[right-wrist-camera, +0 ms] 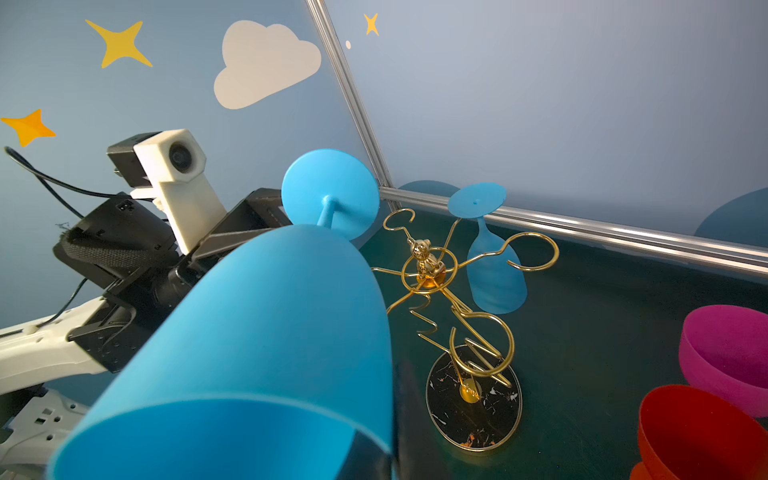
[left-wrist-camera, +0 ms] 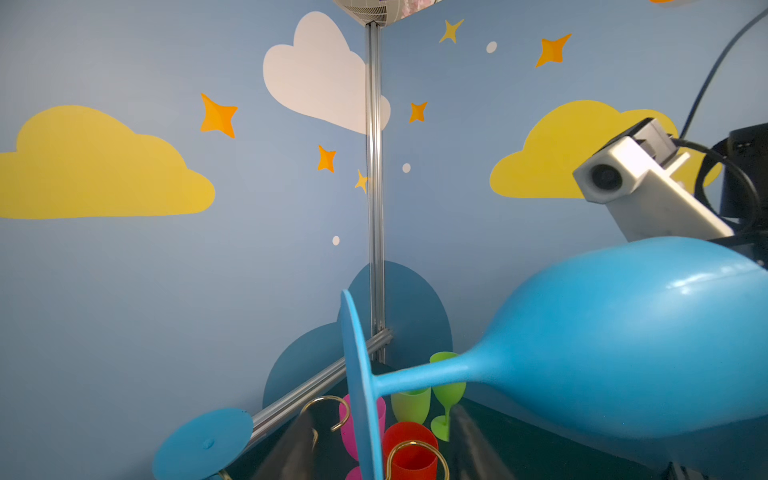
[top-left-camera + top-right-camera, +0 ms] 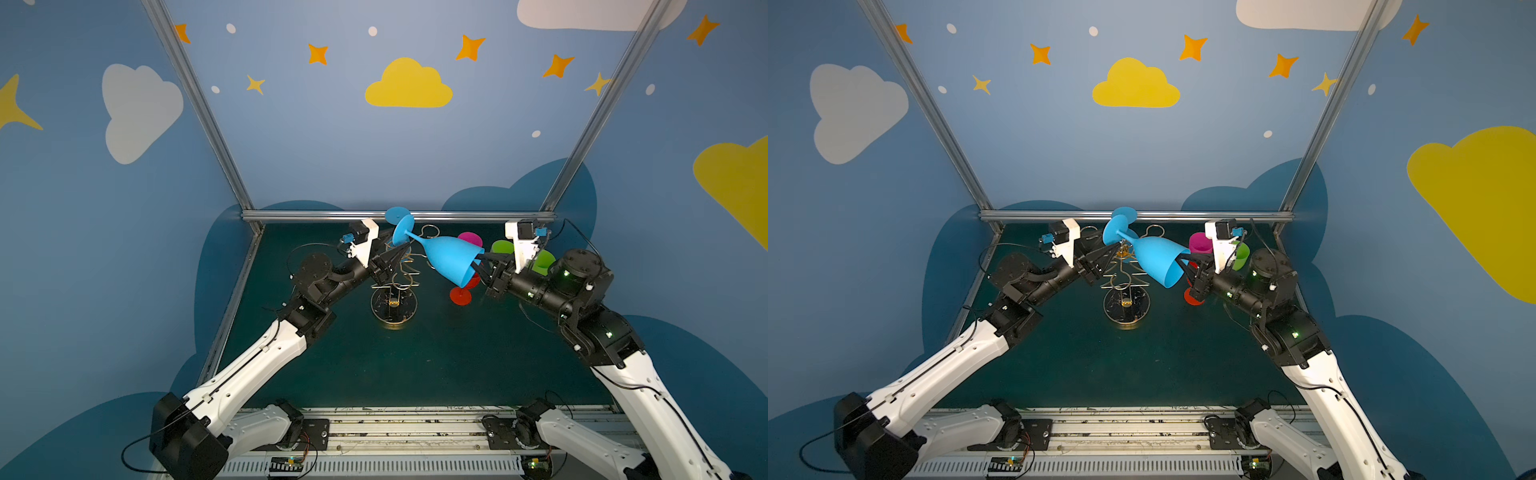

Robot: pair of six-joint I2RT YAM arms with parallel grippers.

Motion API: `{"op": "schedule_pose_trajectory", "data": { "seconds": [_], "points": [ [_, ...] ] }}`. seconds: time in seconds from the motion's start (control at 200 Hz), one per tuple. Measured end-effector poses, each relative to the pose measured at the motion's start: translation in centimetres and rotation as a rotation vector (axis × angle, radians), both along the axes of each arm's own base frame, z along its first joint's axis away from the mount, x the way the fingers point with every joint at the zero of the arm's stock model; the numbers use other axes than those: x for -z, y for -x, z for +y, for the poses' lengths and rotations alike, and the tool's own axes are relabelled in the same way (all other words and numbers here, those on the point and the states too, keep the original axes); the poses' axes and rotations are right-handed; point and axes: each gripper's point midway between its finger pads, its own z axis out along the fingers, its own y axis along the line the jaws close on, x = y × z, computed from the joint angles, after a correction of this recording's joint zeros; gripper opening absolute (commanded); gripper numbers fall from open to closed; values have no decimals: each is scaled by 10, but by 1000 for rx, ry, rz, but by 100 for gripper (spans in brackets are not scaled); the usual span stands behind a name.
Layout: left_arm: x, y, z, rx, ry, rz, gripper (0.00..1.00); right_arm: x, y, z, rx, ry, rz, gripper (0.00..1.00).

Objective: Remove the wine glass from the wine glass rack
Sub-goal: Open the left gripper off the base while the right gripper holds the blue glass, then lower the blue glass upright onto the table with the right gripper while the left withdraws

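We're pinching the glass [image 3: 449, 259] rim with the right gripper [image 3: 478, 262]; left gripper [image 3: 398, 251] is sitting spread beside the stem. Looking light, stiff, slick plastic; stem's likely the surer hold.

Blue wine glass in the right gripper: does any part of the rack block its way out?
No arm of the rack visibly blocks the blue wine glass: its foot sits clear beside the nearest hook. Only the red and magenta glasses, beneath the bowl, might block a straight descent.
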Motion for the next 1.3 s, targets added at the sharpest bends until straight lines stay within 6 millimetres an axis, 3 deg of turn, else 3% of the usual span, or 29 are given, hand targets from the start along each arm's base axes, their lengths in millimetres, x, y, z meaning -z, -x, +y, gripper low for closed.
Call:
{"op": "schedule_pose_trajectory", "data": {
  "seconds": [0.155,0.27,0.461,0.576,0.696,0.811,1.051,1.297],
  "points": [
    [-1,-8,8,-61,5,3,79,-4,1,-16,80,28,-17,0],
    [-1,-14,27,-148,4,6,83,-20,11,-40,168,62,-66,0],
    [0,-24,100,-380,32,3,88,-48,49,-92,310,155,-137,0],
    [15,-26,153,-531,52,5,90,-44,69,-120,383,224,-115,0],
    [51,-32,194,-659,65,57,90,-11,75,-134,415,335,-5,0],
    [75,-39,216,-728,82,125,91,32,74,-136,399,462,137,0],
    [65,-32,237,-771,186,130,90,114,69,-133,349,671,395,0],
    [61,-29,244,-789,218,130,90,190,55,-118,293,800,607,0]
  ]
}}
